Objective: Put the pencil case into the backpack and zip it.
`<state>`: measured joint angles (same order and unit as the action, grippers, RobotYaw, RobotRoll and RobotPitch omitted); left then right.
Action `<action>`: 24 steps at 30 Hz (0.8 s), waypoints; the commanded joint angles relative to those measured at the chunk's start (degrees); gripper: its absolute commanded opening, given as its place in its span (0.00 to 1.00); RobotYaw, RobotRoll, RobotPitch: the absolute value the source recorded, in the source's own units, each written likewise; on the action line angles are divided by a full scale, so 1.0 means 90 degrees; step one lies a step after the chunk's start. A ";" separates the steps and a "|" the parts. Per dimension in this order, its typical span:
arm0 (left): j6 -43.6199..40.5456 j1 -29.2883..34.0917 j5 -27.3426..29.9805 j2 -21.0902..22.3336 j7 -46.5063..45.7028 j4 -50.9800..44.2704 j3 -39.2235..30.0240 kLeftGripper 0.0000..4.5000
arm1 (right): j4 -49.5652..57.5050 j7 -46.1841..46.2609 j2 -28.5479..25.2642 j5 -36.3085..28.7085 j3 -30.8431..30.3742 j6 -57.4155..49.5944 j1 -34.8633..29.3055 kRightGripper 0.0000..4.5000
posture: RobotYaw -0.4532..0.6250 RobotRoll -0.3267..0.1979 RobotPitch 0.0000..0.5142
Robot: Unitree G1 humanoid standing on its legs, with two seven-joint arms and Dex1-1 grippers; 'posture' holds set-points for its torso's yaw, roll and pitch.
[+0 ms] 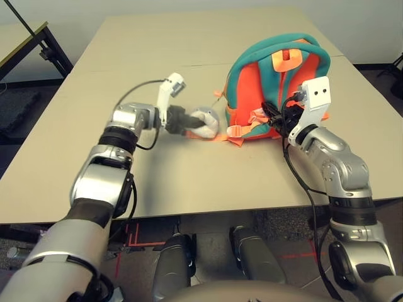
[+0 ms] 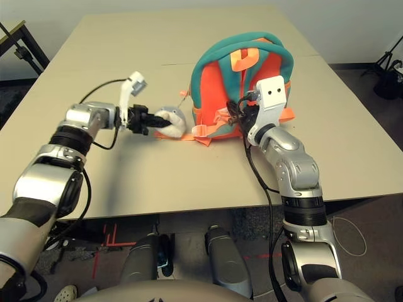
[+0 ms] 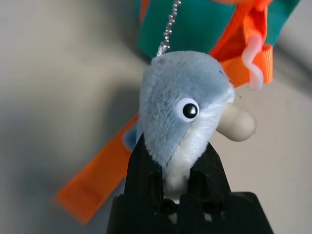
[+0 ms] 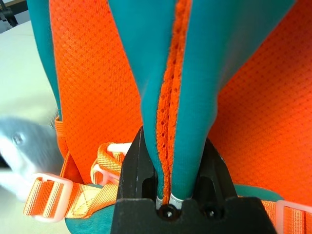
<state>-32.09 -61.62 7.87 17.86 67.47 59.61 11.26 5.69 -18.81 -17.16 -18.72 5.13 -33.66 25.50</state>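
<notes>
The small orange mesh-fabric backpack [image 1: 277,94] with teal trim stands upright on the beige bench [image 1: 189,182], just ahead of the right gripper [image 4: 168,165]. That gripper is nearly closed, pinching a fold of smooth teal fabric along an orange mesh strip [image 4: 170,97]. Its woven orange straps [image 4: 63,197] with pale plastic buckles lie below the fingers. The left gripper [image 3: 178,170], narrowly closed, clamps the fluffy grey-white plush animal toy [image 3: 183,107], which has a round googly eye and hangs on a silver bead chain [image 3: 168,29] from the backpack beyond it
</notes>
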 commanded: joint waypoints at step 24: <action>-0.1079 0.0094 0.0114 0.0408 0.0836 -0.1291 -0.0622 1.00 | 0.1159 -0.0066 -0.0537 -0.0534 0.0469 -0.1078 -0.0264 1.00 | 0.18 0.62 0.19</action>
<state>-40.13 -62.04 8.00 20.91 74.61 49.99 5.57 14.08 -18.67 -20.89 -22.04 7.88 -41.25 24.00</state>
